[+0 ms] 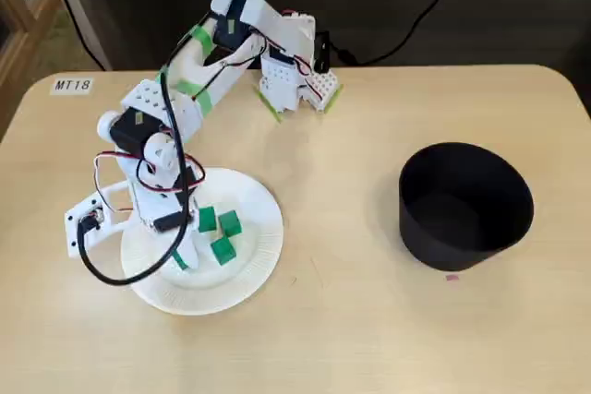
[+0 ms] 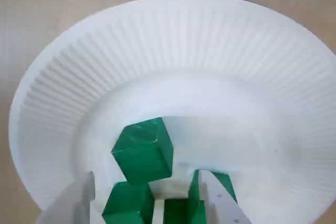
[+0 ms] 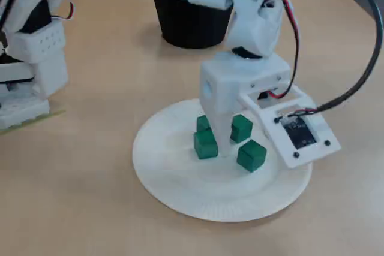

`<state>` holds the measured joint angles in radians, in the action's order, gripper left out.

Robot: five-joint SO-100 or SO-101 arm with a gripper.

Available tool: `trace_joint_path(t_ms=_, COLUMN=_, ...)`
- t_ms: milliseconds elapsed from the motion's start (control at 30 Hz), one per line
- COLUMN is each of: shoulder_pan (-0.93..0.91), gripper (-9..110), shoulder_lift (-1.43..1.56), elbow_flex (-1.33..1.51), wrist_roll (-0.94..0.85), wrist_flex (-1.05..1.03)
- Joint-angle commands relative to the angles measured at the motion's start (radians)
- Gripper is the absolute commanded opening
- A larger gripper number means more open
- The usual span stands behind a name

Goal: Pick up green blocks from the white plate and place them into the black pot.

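My gripper (image 3: 221, 148) sits over the white plate (image 2: 184, 40), fingers (image 2: 73, 205) spread, green blocks (image 2: 143, 150) between and just beyond them. Two blocks are cut off at the wrist view's bottom edge, one partly hidden behind a finger; contact cannot be determined. The black pot (image 1: 466, 205) stands well apart from my fingers.

a fixed view: high above table (image 1: 351, 329) | a fixed view: low, near plate (image 3: 180, 190) | wrist view: hugging it (all share it)
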<state>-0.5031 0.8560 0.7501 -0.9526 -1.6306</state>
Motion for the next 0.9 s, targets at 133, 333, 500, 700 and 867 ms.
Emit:
trace_joint_path(t_ms=133, shoulder_pan=0.017, gripper=28, shoulder_lift=-0.041, elbow_flex=-0.101, wrist_roll=0.009, wrist_flex=-0.008)
trace_joint_path(t_ms=333, shoulder_pan=0.015, gripper=24, shoulder_lift=-0.112, elbow_flex=-0.183, wrist_roll=0.028, wrist_flex=-0.008)
trace_joint_path(t_ms=500, shoulder_pan=0.015, gripper=10, shoulder_lift=-0.218, elbow_flex=-0.310, wrist_roll=0.072, wrist_flex=-0.008)
trace_joint_path(t_ms=700, shoulder_pan=0.029, gripper=-2, shoulder_lift=-0.264, elbow_flex=-0.359, wrist_roll=0.124, wrist_flex=-0.020)
trace_joint_path(t_ms=867, shoulder_pan=0.046, gripper=-2, shoulder_lift=-0.179, elbow_flex=-0.351, wrist_roll=0.170, wrist_flex=-0.029)
